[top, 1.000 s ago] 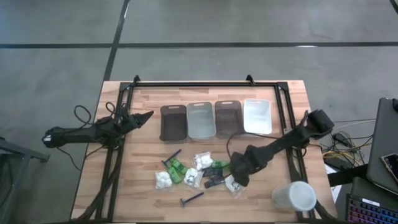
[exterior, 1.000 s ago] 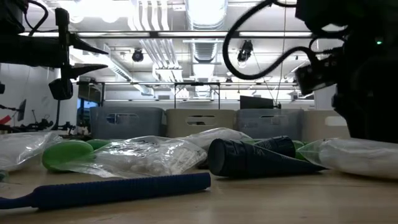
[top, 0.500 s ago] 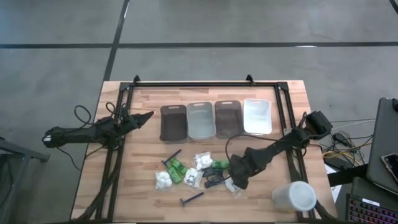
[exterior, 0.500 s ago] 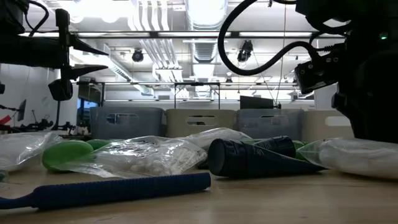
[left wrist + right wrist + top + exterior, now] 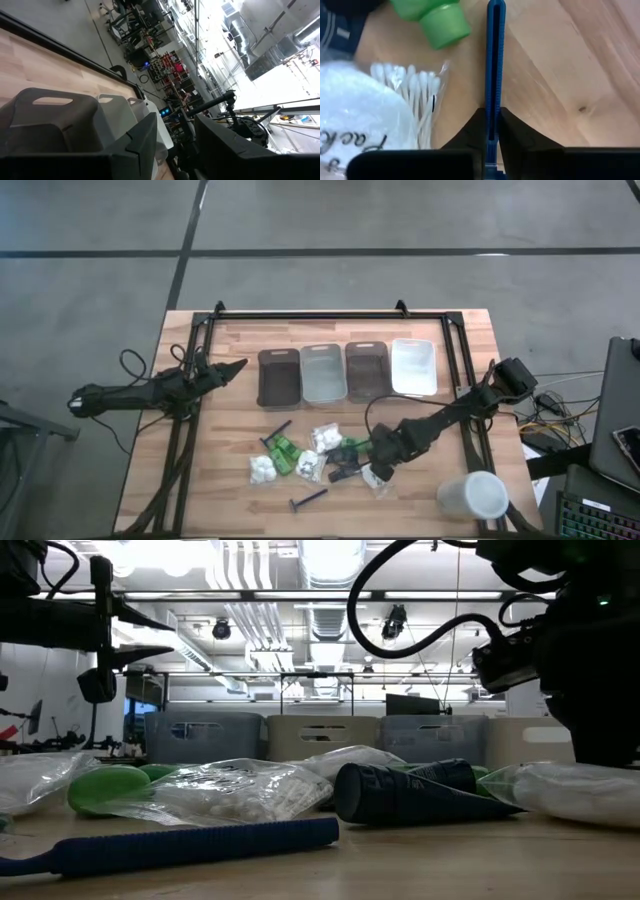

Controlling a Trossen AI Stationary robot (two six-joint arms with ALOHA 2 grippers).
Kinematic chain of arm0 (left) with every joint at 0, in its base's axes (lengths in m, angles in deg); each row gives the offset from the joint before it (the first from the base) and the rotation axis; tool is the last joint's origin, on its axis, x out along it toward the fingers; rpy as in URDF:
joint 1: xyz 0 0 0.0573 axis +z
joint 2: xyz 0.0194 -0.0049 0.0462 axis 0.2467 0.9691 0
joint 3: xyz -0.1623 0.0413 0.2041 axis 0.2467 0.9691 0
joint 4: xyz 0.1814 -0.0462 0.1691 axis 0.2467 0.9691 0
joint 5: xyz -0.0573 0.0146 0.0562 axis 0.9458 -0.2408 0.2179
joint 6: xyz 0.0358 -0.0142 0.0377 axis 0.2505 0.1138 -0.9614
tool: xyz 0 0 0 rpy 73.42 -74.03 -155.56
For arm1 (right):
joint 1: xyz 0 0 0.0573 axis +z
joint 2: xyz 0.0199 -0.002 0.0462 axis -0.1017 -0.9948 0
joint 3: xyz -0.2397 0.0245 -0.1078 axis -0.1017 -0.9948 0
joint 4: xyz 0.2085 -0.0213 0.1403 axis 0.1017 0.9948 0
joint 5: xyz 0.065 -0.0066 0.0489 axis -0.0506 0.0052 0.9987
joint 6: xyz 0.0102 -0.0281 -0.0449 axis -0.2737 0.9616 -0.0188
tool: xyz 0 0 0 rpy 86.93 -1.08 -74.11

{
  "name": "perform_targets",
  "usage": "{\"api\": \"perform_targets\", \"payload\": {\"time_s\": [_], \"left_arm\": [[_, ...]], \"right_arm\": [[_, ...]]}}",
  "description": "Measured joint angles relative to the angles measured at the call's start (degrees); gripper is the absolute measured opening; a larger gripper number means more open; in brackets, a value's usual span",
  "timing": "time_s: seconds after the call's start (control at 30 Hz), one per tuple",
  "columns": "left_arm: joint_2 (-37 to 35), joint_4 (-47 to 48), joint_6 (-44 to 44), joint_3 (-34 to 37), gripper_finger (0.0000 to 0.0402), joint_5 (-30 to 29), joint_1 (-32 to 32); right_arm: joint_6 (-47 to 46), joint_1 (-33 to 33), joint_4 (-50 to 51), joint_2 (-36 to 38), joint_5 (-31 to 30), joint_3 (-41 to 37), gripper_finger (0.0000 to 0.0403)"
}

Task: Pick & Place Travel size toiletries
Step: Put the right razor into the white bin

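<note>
Right gripper (image 5: 378, 463) is down in the pile of toiletries, at 6 o'clock from the row of 4 bins (image 5: 347, 372) in the high view. Its wrist camera tells it plainly: both dark fingers (image 5: 512, 127) are pinched tight on a thin blue stick (image 5: 494, 60), gripping it near 1 end. The rest of the stick runs straight out ahead, lying along the wooden table (image 5: 580, 60).

Just beside the stick sits a bright green bottle (image 5: 437, 20), cap end towards it. Next to that is a clear packet of cotton swabs (image 5: 417, 95), partly overlapped by a packet of white puffs (image 5: 355, 115).

From above, the other toiletries spread out at 9 o'clock from the right gripper. There are more puff packets (image 5: 262, 468), a green bottle pair (image 5: 285, 450) and a loose dark stick (image 5: 308, 500) at the pile's 6 o'clock edge. A second stick (image 5: 277, 430) lies at its 11 o'clock edge.

The white cup (image 5: 473, 496) stands upright at 4 o'clock from the right gripper, well apart from it.

Left gripper (image 5: 236, 366) hangs above the table at 9 o'clock from the bins. Its fingers stand part-way apart with nothing between them (the gap shows clearly in its own wrist view).
</note>
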Motion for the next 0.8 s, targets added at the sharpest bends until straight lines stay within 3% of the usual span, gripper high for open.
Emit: {"api": "perform_targets", "payload": {"time_s": [0.33,0.8], "left_arm": [[0.0,0.1,0.0,0.0,0.0138,0.1,0.0],[0.0,0.2,0.0,0.0,0.0138,0.3,0.0]], "right_arm": [[-1.2,0.6,2.1,2.8,-0.4,0.6,0.0024],[-16.9,8.0,7.8,21.2,-14.5,-5.3,0.0023]]}}
